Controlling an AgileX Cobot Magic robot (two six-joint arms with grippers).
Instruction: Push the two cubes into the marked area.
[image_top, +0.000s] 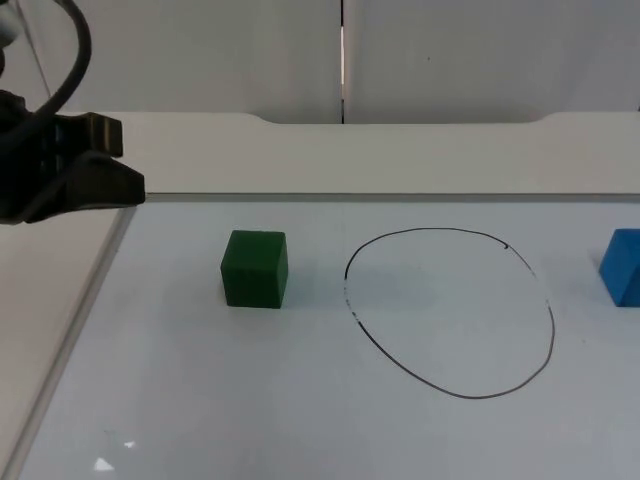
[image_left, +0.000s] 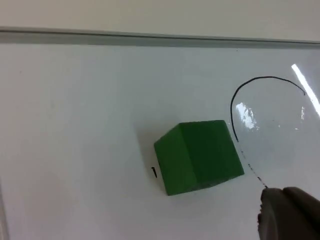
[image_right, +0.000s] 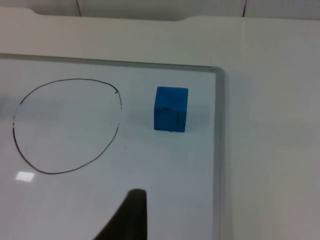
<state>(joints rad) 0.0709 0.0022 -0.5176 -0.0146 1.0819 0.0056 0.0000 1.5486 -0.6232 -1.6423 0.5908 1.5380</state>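
A green cube (image_top: 254, 268) sits on the whiteboard, left of a hand-drawn black oval (image_top: 450, 312). At the far right edge of the top view is a blue cube (image_top: 624, 265), outside the oval. My left gripper (image_top: 126, 160) hangs closed at the upper left, above the board's corner and well away from the green cube. In the left wrist view the green cube (image_left: 198, 156) lies just beside the oval line (image_left: 235, 125), with one fingertip (image_left: 287, 216) nearer than it. In the right wrist view my right gripper (image_right: 127, 217) is short of the blue cube (image_right: 171, 109), which lies right of the oval (image_right: 67, 125).
The whiteboard has a grey frame, seen as its left edge (image_top: 70, 330) and its right edge (image_right: 218, 150). Bare white table lies beyond the frame on both sides, and a grey partition wall (image_top: 200, 50) closes off the back.
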